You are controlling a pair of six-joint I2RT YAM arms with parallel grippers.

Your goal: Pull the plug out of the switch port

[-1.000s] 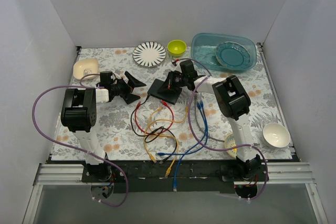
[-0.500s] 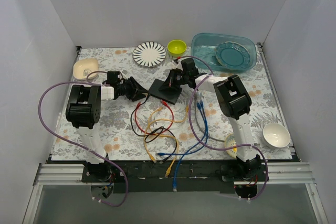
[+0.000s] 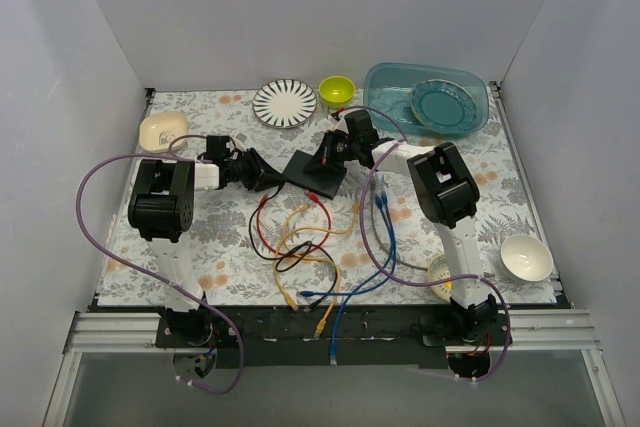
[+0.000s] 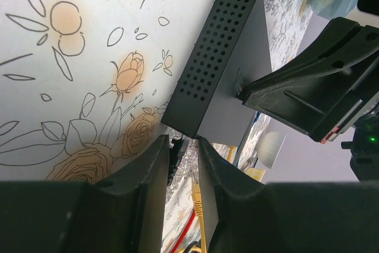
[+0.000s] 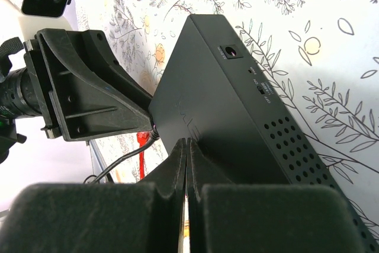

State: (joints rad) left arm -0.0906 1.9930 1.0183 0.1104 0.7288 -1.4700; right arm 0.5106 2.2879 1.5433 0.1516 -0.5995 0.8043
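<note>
Top external view puts the switch (image 3: 314,169) on the flowered table (image 3: 490,197), toward the far middle, between your two grippers. Your left gripper (image 4: 183,146) sits at the switch's near corner, fingers drawn close with a thin gap. A small dark piece (image 4: 176,151) shows in that gap, but you cannot tell whether it is clamped. Your right gripper (image 5: 186,143) has its fingers pressed together, tips touching the switch's top face.

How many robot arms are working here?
2. The left arm is on the left, the right arm on the right; both reach toward the switch. None seems hidden.
</note>
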